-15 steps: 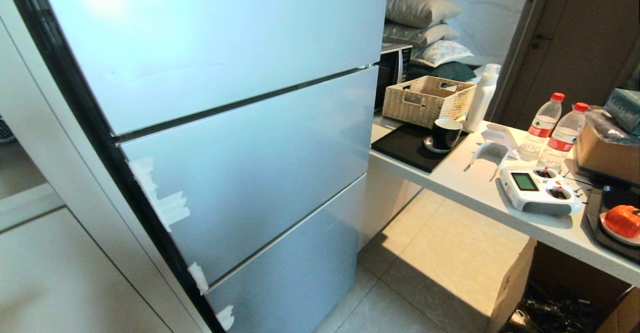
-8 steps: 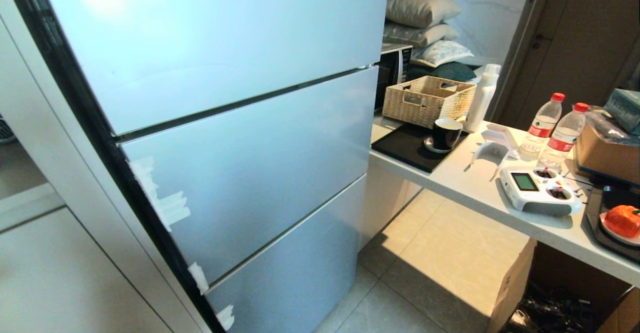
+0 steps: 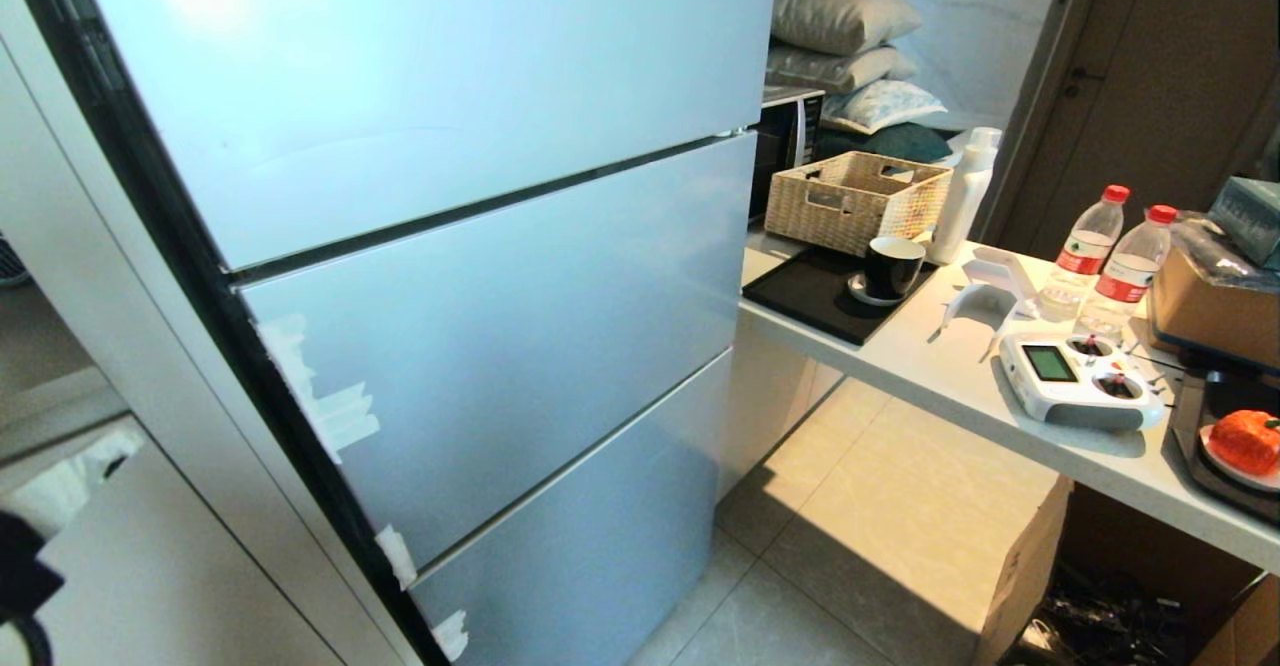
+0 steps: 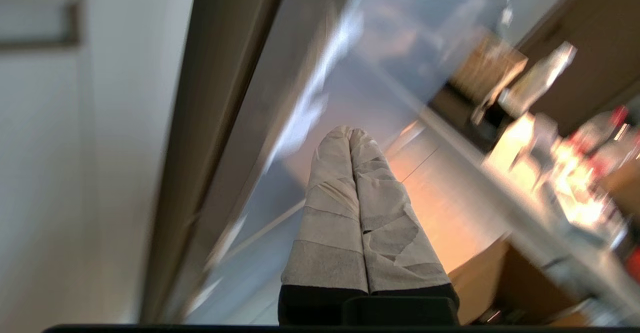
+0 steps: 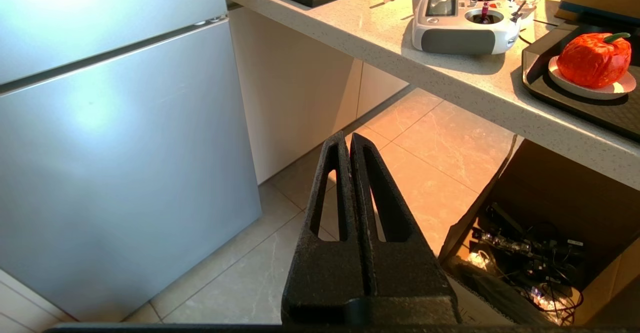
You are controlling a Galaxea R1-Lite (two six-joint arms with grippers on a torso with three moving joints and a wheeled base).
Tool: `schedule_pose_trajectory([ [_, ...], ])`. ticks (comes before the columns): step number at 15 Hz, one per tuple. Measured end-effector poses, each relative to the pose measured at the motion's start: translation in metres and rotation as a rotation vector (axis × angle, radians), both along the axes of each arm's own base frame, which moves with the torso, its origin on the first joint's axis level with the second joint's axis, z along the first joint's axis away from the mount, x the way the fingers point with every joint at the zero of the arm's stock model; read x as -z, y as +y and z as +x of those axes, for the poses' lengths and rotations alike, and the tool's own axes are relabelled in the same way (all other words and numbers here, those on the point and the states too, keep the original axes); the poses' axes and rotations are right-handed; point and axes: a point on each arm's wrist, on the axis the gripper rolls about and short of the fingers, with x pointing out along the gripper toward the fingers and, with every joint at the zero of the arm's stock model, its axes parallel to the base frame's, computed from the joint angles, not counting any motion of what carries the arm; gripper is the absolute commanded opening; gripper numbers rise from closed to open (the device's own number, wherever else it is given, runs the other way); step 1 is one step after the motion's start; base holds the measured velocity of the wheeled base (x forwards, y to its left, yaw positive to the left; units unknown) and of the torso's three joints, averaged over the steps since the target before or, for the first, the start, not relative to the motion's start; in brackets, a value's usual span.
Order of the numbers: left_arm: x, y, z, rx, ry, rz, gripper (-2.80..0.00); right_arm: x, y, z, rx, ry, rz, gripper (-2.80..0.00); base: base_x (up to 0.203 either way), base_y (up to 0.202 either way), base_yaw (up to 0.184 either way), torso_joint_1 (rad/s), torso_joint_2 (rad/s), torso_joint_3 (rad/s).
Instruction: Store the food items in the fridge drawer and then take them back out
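Sitting food: the orange-red food item (image 3: 1245, 441) rests on a small white plate (image 3: 1238, 468) in a dark tray (image 3: 1200, 416), at the 4 o'clock edge of the head view, on the pale surface (image 3: 960, 386).
Food seen from the right wrist: the lump (image 5: 593, 60) shows a green stem and lies at about 2 o'clock from the right gripper (image 5: 348, 140), well apart from it, across bare floor (image 5: 425, 143).
Right gripper: black fingers pressed together, holding nothing, hanging low over the floor tiles between the fridge (image 5: 115, 123) and the surface.
Left gripper: tape-wrapped fingers (image 4: 330, 183) pressed together around the tip (image 4: 349, 132), holding nothing; the view behind is blurred.
Left gripper in the head view: a pale blurred shape (image 3: 75, 471) at 8 o'clock, beside the fridge's dark side edge, far from the food at the opposite side.
Fridge: three pale blue fronts (image 3: 480, 326), all shut, with white tape scraps along the near edge; the drawer is not visible.
Surface, from 1 to 3 o'clock: woven basket (image 3: 855, 198), white bottle (image 3: 968, 194), black cup (image 3: 892, 266) on a black mat (image 3: 810, 296), white remote (image 3: 1080, 378), two red-capped water bottles (image 3: 1085, 246).
Remote and food: the remote lies just beside the tray, at the food's 9 o'clock.
Below the surface: an open carton (image 5: 530, 253) of dark cables, at 4 o'clock from the right gripper.
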Motion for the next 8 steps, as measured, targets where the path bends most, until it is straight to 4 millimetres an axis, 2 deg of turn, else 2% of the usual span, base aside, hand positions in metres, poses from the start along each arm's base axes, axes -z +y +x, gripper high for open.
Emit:
schedule_pose_trajectory([
  [3,-0.011,-0.001,0.042,-0.007,0.012,-0.066,-2.80,0.000,0.000,0.000,0.000,0.000,0.000,-2.80,0.000,0.000,0.000,0.000,0.00,0.000],
  [8,-0.006,0.005,0.093,-0.163,-0.014,-0.107,-2.80,0.000,0.000,0.000,0.000,0.000,0.000,-2.80,0.000,0.000,0.000,0.000,0.00,0.000],
])
